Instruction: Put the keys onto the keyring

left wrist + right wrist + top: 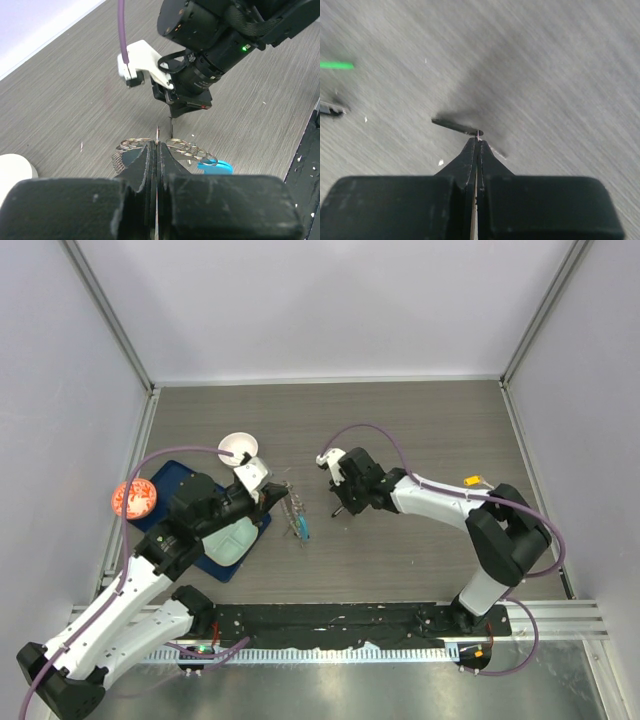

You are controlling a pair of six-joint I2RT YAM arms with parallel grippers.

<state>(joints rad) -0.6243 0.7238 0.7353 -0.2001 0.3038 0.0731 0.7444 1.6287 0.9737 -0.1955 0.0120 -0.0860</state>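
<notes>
Black-fingered, the left gripper (156,145) clenches the wire keyring (177,146) (silver loops (194,149) and a curved blue tag (216,165) fanned sideways over the grey woodgrain table (75,100)), and just beyond, the right gripper (173,114) pinches a slim key (170,128) roughly level, close over the table.

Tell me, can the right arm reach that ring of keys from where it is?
Probably yes. Only bare table separates the right pincer, shut on a thin key, from the keyring, which the left pincer grips by its wire.
</notes>
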